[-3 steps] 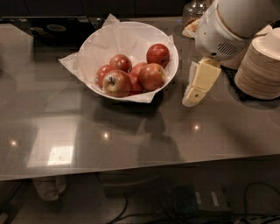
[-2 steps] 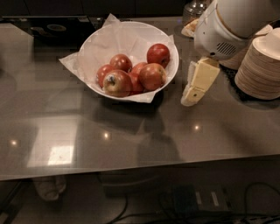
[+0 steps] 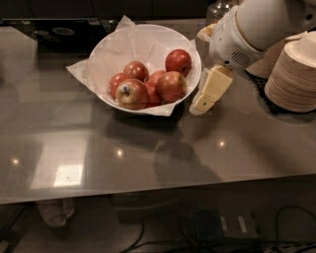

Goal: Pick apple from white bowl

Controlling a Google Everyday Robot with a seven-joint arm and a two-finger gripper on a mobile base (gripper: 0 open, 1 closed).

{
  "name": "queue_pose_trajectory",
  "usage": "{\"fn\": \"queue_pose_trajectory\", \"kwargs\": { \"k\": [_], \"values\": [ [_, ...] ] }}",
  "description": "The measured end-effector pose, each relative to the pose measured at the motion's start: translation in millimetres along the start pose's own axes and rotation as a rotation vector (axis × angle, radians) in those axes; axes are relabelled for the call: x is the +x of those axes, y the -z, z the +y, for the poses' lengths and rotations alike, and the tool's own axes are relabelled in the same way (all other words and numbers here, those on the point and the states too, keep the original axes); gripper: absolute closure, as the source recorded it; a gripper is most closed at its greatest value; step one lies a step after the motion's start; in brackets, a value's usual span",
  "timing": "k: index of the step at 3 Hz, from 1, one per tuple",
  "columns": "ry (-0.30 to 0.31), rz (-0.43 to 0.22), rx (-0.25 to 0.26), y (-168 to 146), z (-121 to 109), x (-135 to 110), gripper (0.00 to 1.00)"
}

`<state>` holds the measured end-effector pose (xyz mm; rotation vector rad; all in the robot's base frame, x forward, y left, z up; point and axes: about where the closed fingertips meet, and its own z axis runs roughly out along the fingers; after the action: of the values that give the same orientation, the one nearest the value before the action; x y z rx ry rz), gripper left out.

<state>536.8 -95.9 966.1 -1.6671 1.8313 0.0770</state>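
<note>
The white bowl, lined with crinkled white paper, stands at the back middle of the grey table. It holds several red apples. The apple, red with an orange-yellow blush, lies at the front right of the pile, nearest the gripper. An apple with a dark stem hollow lies at the front left. A deep-red apple lies at the back right. My gripper hangs tilted just right of the bowl's rim, its cream tip high over the table and outside the bowl, holding nothing.
Stacks of tan paper bowls stand at the right edge, behind and beside my white arm. A glass jar stands at the back. The table's front edge runs across the lower view, with cables on the floor below.
My gripper has moved a little to the left, closer to the bowl's right rim. The bowl and apples have not moved.
</note>
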Motion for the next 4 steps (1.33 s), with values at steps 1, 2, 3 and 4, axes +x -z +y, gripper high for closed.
{"fn": "queue_pose_trajectory", "kwargs": {
  "k": [1,2,3,4],
  "values": [
    [-0.009,-0.026,0.008,-7.1,-4.3,-3.7,0.18],
    [-0.019,-0.042,0.012,-11.6,-6.8,-4.3,0.41],
    [-0.025,-0.056,0.015,-15.9,-9.0,-4.0,0.45],
    [-0.026,-0.081,0.019,-21.1,-12.8,-2.8,0.38]
  ]
}}
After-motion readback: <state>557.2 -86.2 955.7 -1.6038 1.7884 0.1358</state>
